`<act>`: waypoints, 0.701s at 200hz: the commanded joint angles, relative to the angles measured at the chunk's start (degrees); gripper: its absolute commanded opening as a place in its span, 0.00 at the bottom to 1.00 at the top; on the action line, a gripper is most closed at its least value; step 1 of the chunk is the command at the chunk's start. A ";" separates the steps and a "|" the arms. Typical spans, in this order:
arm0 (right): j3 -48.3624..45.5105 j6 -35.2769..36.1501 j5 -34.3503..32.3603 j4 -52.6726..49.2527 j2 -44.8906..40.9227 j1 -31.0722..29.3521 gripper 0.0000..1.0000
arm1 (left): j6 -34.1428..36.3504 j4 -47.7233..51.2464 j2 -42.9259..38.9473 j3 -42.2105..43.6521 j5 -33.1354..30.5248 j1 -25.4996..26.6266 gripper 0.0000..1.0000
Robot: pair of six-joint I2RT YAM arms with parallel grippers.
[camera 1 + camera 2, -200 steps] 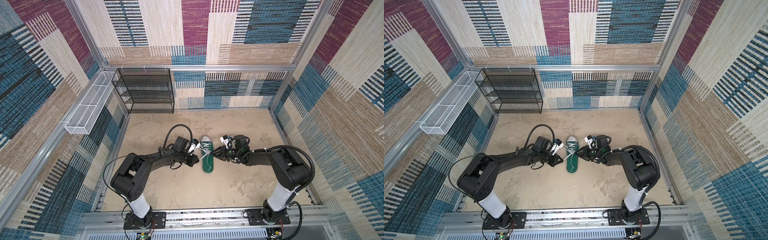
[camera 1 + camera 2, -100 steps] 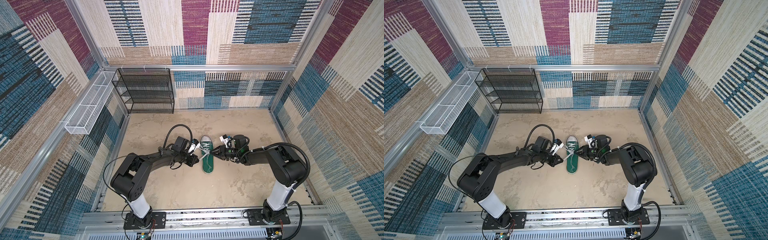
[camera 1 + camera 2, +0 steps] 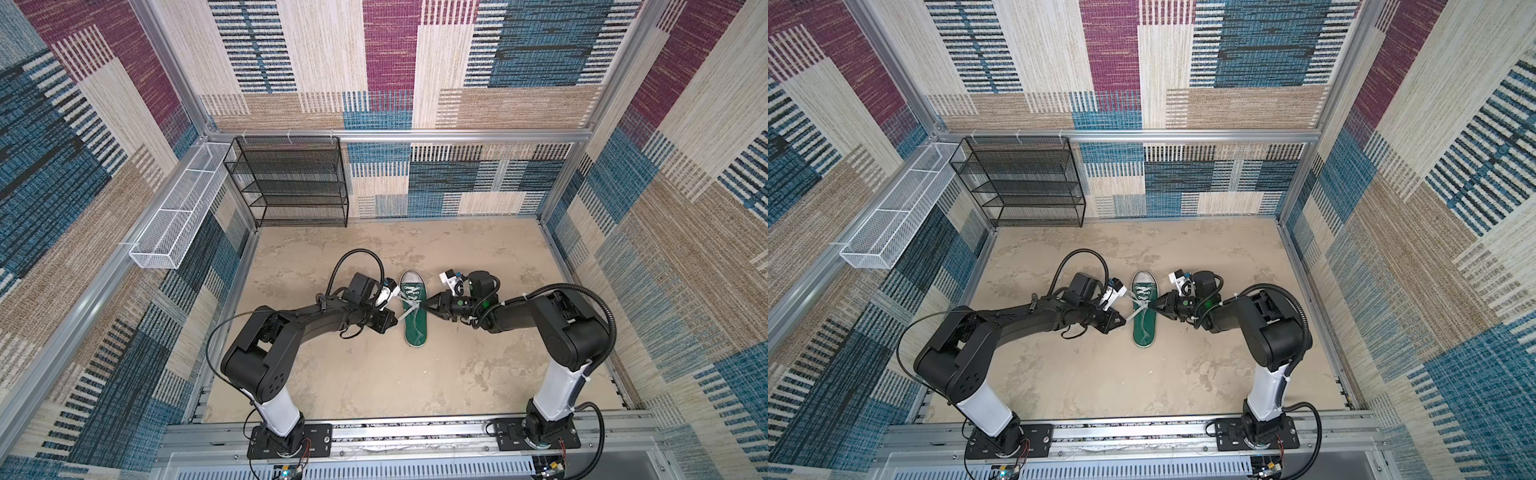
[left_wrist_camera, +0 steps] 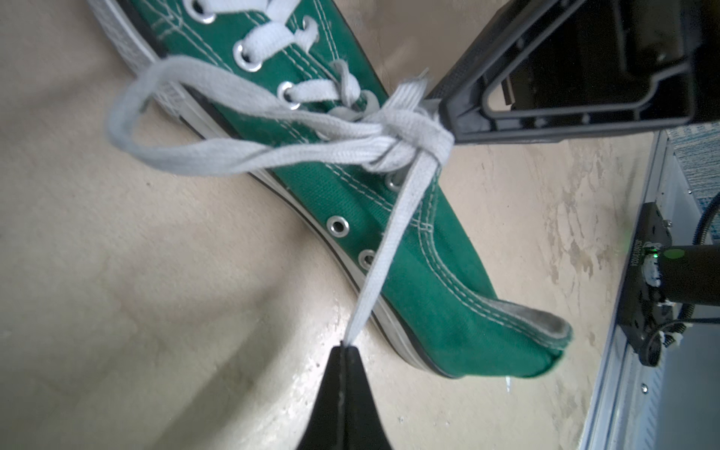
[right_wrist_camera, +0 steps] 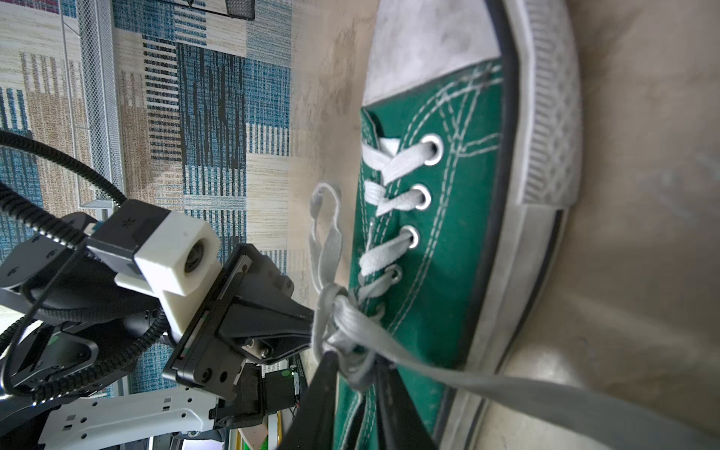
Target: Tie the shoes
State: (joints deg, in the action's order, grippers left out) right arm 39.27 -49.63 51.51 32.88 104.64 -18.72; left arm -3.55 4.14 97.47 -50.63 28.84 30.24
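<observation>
shoe (image 3: 417, 329) laces (image 4: 405, 134), right tool (image 3: 424, 308) narrower than before

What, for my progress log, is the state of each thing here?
sneaker: upright on its sole, unheld.
laces: knotted, one loop hanging free, one strand taut.
left pincer: shut on the taut strand.
right pincer: closing on laces at the knot.

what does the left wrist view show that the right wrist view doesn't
Only the left wrist view: the heel, and the left gripper shut on a taut lace strand. Only the right wrist view: the white toe cap and the left arm's wrist camera. Both: the green shoe, its eyelets, the lace knot and one loose loop.
</observation>
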 commanded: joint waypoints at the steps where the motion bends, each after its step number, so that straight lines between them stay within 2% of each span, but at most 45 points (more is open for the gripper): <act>1: -0.48 -0.75 0.44 2.04 -0.89 -0.08 0.13 | -0.58 -0.01 -0.06 0.13 0.74 -0.10 0.00; 26: -0.70 -0.28 0.09 1.44 -1.31 -0.05 0.00 | -0.88 -0.42 -0.21 0.09 1.12 -0.51 0.00; 72: -0.50 0.59 -0.25 0.22 -1.61 -0.07 0.00 | -4.56 -5.07 -4.62 2.80 0.87 -3.44 0.42; 91: -0.20 1.36 -0.32 -1.08 -2.02 -0.09 0.00 | -4.14 -5.67 -6.08 2.43 -0.40 -3.95 0.52; 112: -0.33 1.40 -0.08 -0.98 -1.72 -0.04 0.00 | -6.62 -7.95 -3.98 0.56 0.29 -5.06 0.57; 140: -0.18 1.51 0.07 -1.29 -1.98 -0.07 0.00 | -10.26 -11.39 2.51 -3.75 6.58 -6.21 0.58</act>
State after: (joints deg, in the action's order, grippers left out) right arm 38.72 -48.73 51.42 31.59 103.04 -18.72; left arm -9.50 -2.70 96.14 -51.64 30.39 24.58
